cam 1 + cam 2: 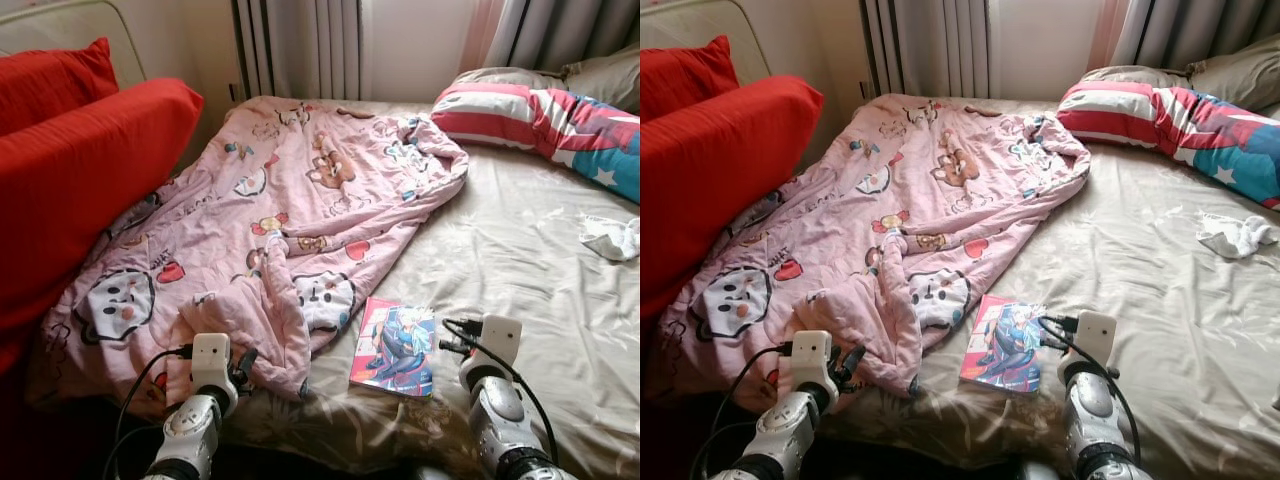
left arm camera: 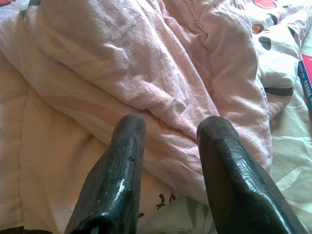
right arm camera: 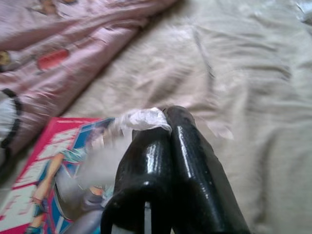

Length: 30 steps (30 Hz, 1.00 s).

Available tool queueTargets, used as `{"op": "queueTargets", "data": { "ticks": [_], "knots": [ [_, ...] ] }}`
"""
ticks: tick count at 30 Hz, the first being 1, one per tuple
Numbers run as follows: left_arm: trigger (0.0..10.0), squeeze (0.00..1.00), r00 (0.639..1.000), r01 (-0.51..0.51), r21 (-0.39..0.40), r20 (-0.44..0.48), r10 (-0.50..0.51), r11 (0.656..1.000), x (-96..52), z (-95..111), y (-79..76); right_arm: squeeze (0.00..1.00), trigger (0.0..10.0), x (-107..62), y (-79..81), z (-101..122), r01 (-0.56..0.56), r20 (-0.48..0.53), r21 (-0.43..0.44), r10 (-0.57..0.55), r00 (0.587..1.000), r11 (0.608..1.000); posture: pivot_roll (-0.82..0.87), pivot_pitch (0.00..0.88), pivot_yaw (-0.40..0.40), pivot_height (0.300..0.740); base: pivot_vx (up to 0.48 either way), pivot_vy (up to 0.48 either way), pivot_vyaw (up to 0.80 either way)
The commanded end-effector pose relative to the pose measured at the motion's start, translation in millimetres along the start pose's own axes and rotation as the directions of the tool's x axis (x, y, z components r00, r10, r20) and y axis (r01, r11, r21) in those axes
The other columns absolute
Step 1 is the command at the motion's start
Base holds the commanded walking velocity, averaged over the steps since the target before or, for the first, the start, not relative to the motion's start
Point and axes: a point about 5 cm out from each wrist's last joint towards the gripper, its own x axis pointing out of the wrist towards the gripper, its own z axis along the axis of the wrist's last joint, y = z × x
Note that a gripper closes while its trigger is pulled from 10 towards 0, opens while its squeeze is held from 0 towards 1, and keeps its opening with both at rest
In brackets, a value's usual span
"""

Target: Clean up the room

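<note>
Blanket (image 1: pixel 300 200) fold sits between your left gripper's (image 2: pixel 170 129) parted jaws: close deep. Right gripper (image 3: pixel 163 119), jaws together pinching a white scrap (image 3: pixel 141 118), hovers by the book (image 1: pixel 395 347).

A quilt (image 1: pixel 270 220) is lying across the left half of the bed (image 1: pixel 520 260), with cushions (image 1: pixel 70 160) leaning at its left edge. A book (image 1: pixel 393 346) is lying on the sheet just right of the quilt's near corner. Pillows (image 1: pixel 545 115) are resting at the far right, a crumpled cloth (image 1: pixel 612 238) lying nearer, by the right edge.
</note>
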Motion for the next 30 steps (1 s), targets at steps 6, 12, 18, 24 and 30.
{"op": "queueTargets", "data": {
  "ticks": [6,12,18,24,30],
  "knots": [
    [10.0,0.00,0.999,-0.010,-0.013,-0.039,0.010,1.000,-1.4,-7,-1.5,0.00,10.0,-11.7,1.0,-17,-0.027,-0.011,0.006,0.027,1.000,1.000,-0.05,0.058,0.008,0.585,0.000,0.000,0.00],
    [10.0,0.00,0.999,-0.010,-0.010,-0.044,0.010,1.000,-1.3,-8,-2.6,0.00,10.0,-12.3,-0.3,-16,-0.042,0.002,0.009,0.042,0.999,0.999,-0.06,0.050,0.005,0.615,0.000,0.000,0.00],
    [10.0,0.00,0.999,-0.009,-0.008,-0.046,0.008,1.000,-1.1,-8,-2.3,0.00,10.0,-10.3,0.9,-13,-0.050,0.010,0.000,0.050,0.999,0.999,-0.06,0.047,0.005,0.655,0.000,0.000,0.00],
    [10.0,0.00,0.999,-0.009,-0.007,-0.038,0.008,1.000,-1.2,-7,-1.5,0.00,10.0,-11.4,1.3,-16,-0.050,-0.003,-0.004,0.050,0.999,0.999,-0.06,0.034,0.005,0.695,0.000,0.000,0.00],
    [10.0,0.00,0.999,-0.013,-0.004,-0.032,0.013,1.000,-2.3,-7,1.1,0.00,10.0,-17.0,-3.1,-30,-0.031,-0.078,-0.022,0.029,0.997,0.999,-0.06,0.021,0.006,0.725,0.000,0.000,0.00]
  ]
}}
